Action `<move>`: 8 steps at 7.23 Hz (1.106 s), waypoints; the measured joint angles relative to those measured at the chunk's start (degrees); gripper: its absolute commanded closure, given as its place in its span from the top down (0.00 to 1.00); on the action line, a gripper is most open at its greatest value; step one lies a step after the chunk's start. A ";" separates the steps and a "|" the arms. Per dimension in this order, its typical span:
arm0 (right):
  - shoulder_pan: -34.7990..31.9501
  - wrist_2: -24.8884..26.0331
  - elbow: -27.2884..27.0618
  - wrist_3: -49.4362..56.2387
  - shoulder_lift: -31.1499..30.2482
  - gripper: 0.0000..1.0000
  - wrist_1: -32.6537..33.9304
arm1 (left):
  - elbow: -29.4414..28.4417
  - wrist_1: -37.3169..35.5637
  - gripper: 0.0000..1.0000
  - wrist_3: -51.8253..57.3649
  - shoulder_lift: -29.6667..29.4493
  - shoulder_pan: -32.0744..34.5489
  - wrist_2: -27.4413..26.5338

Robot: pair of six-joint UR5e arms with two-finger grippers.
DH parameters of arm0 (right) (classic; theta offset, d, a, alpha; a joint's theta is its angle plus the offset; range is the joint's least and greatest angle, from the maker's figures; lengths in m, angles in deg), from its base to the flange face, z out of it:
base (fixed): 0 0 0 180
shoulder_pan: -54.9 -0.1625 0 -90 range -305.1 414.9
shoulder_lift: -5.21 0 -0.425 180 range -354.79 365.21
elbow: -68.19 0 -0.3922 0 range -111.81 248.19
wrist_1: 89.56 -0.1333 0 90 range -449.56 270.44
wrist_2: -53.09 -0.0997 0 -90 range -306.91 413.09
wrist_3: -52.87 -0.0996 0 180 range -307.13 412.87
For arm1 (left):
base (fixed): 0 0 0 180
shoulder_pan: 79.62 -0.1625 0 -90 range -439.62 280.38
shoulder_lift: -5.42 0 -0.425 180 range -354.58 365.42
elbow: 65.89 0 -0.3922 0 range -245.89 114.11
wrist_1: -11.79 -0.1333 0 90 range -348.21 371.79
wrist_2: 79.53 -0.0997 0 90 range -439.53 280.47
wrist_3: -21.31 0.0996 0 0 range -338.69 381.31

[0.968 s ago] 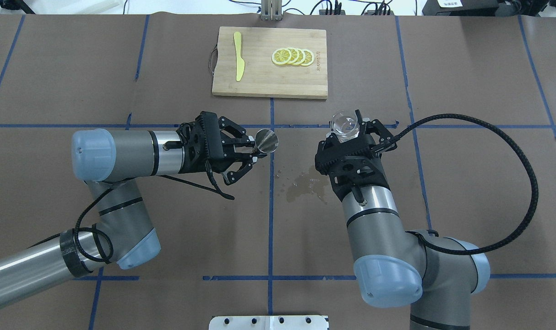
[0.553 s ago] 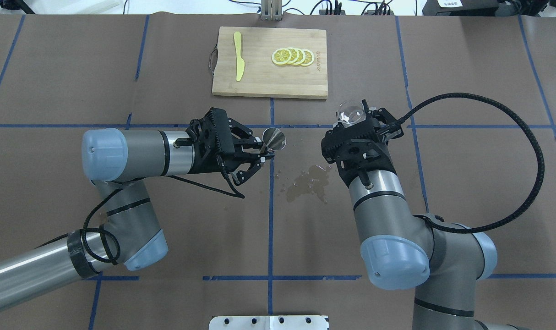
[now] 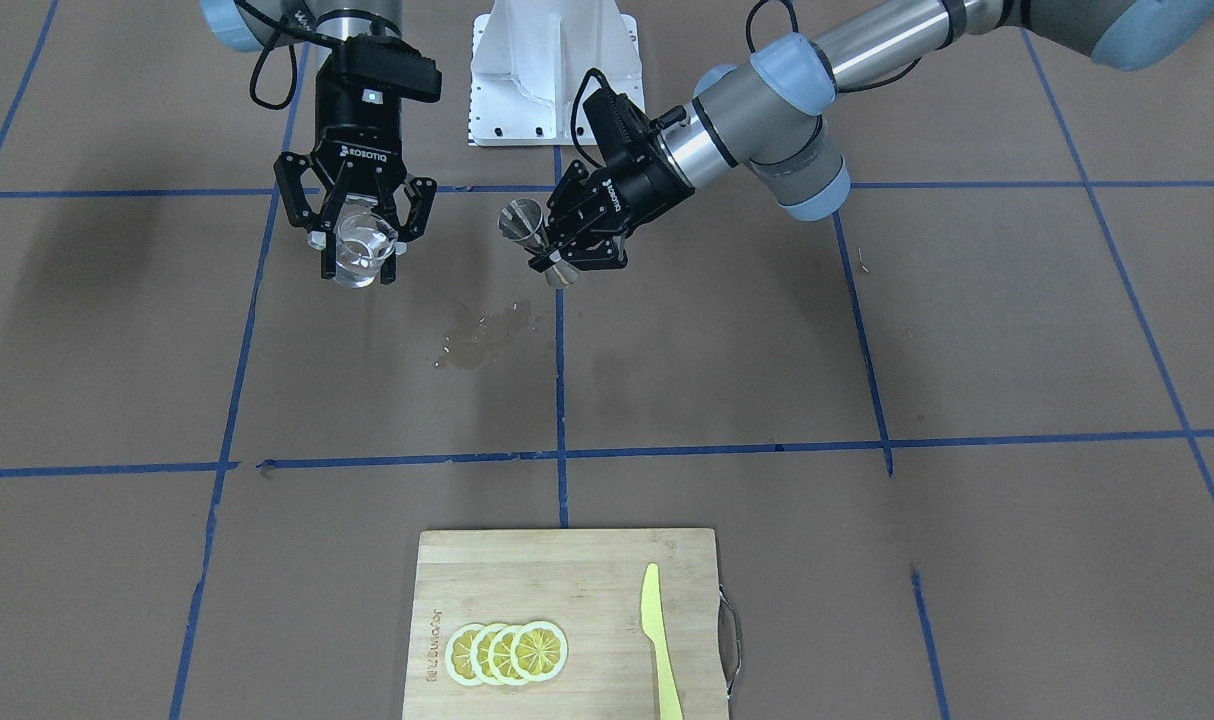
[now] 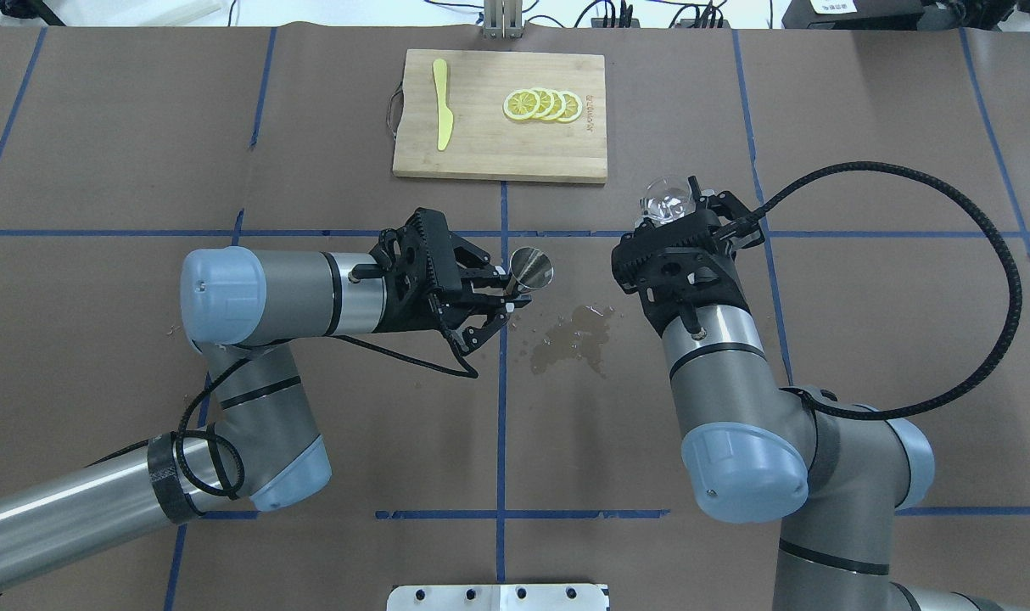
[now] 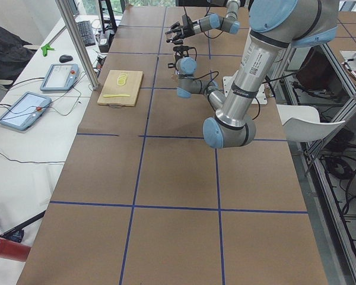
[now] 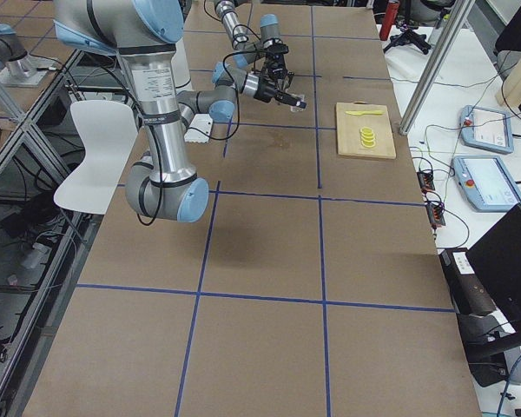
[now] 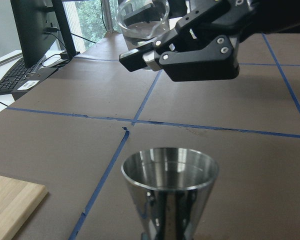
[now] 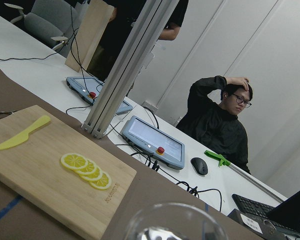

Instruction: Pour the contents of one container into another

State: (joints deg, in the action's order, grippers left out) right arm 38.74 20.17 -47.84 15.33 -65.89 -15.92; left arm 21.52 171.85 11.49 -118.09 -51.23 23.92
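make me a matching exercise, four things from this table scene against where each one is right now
Things:
1. glass cup
2. steel jigger
3. yellow knife
4. wet patch

Places:
A. lying on the cutting board
B. held off the table by the left gripper
C. spread on the brown table cover
D. held off the table by the right gripper

Pairs: 1-D, 2-B, 3-A, 4-C
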 measured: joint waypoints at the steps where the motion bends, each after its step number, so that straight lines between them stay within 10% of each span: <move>1: 0.11 0.10 0.00 0.99 0.46 0.00 0.14 | -0.02 0.01 0.00 -0.02 -0.01 -0.05 0.00; 8: 2.26 2.99 -0.77 9.53 7.77 0.00 10.10 | -0.04 0.10 0.00 0.00 0.02 -0.12 0.08</move>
State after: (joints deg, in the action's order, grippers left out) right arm 41.00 23.16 -48.61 24.86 -58.12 -5.82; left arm 21.49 171.95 11.49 -118.07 -51.35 24.01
